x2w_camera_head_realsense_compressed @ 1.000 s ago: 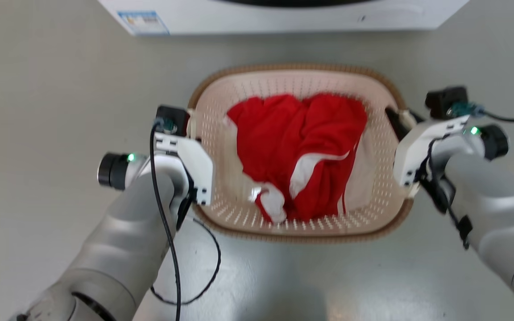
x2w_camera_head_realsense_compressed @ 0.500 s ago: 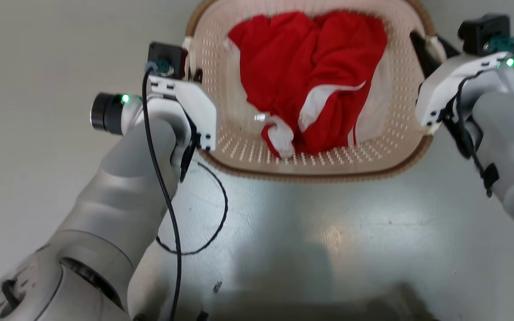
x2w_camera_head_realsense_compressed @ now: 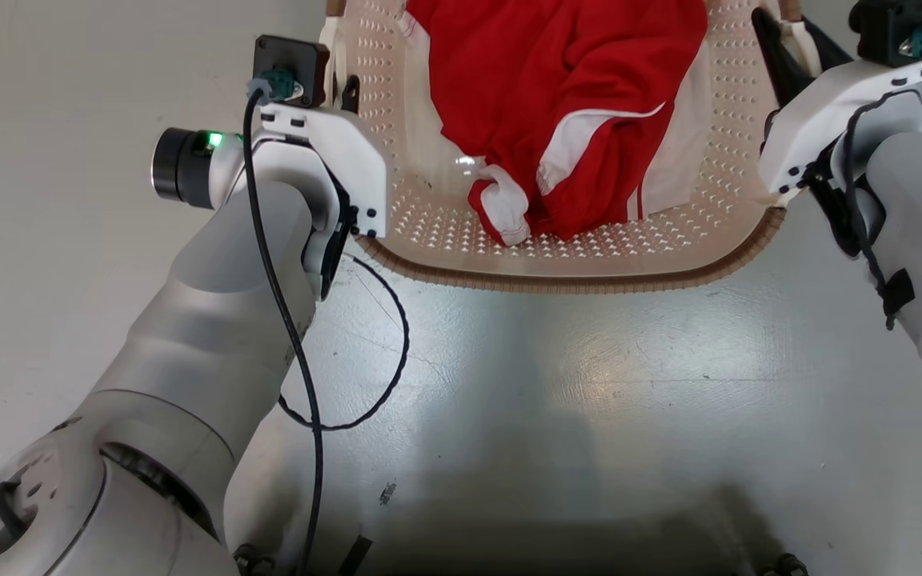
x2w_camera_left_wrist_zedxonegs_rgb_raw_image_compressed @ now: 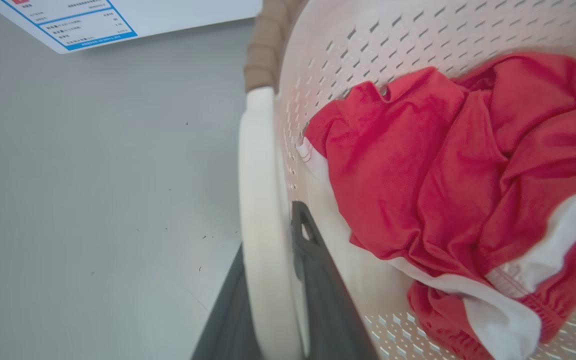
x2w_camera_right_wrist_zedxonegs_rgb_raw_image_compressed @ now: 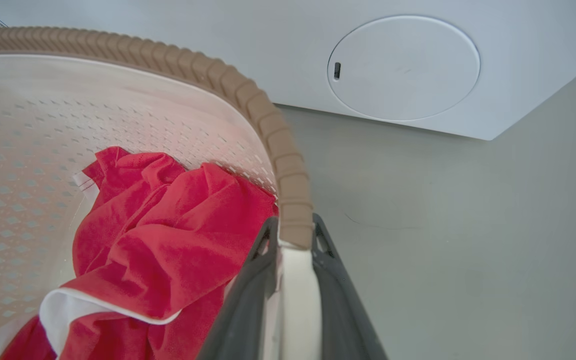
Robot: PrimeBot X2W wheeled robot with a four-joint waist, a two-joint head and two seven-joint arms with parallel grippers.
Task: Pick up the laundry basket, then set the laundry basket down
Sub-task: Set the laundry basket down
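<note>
Head view: the laundry basket [x2w_camera_head_realsense_compressed: 557,280] hangs between both arms at the top of the frame, with a red garment [x2w_camera_head_realsense_compressed: 557,80] inside and the grey floor [x2w_camera_head_realsense_compressed: 589,400] below. You cannot confirm from here whether its base is clear of the floor. Expect tilt if one arm rises faster than the other, since the load is carried on two narrow side grips. The left end effector [x2w_camera_head_realsense_compressed: 342,86] sits at the left rim and the right end effector [x2w_camera_head_realsense_compressed: 781,48] at the right rim. Their fingers are largely hidden here. A slack cable [x2w_camera_head_realsense_compressed: 381,360] loops beside the left forearm and could snag.

Left wrist view: the risk is slip, because the left handle [x2w_camera_left_wrist_zedxonegs_rgb_raw_image_compressed: 263,200] is smooth and rounded. The left end effector [x2w_camera_left_wrist_zedxonegs_rgb_raw_image_compressed: 268,235] is narrow, with one dark finger on each side of that handle, clamping it.

Right wrist view: the washing machine [x2w_camera_right_wrist_zedxonegs_rgb_raw_image_compressed: 403,65] stands near the basket's far rim [x2w_camera_right_wrist_zedxonegs_rgb_raw_image_compressed: 248,95], so any forward travel could cause a collision. The right end effector [x2w_camera_right_wrist_zedxonegs_rgb_raw_image_compressed: 293,225] is narrow and pinches the right handle [x2w_camera_right_wrist_zedxonegs_rgb_raw_image_compressed: 295,300] just below the brown rim.
</note>
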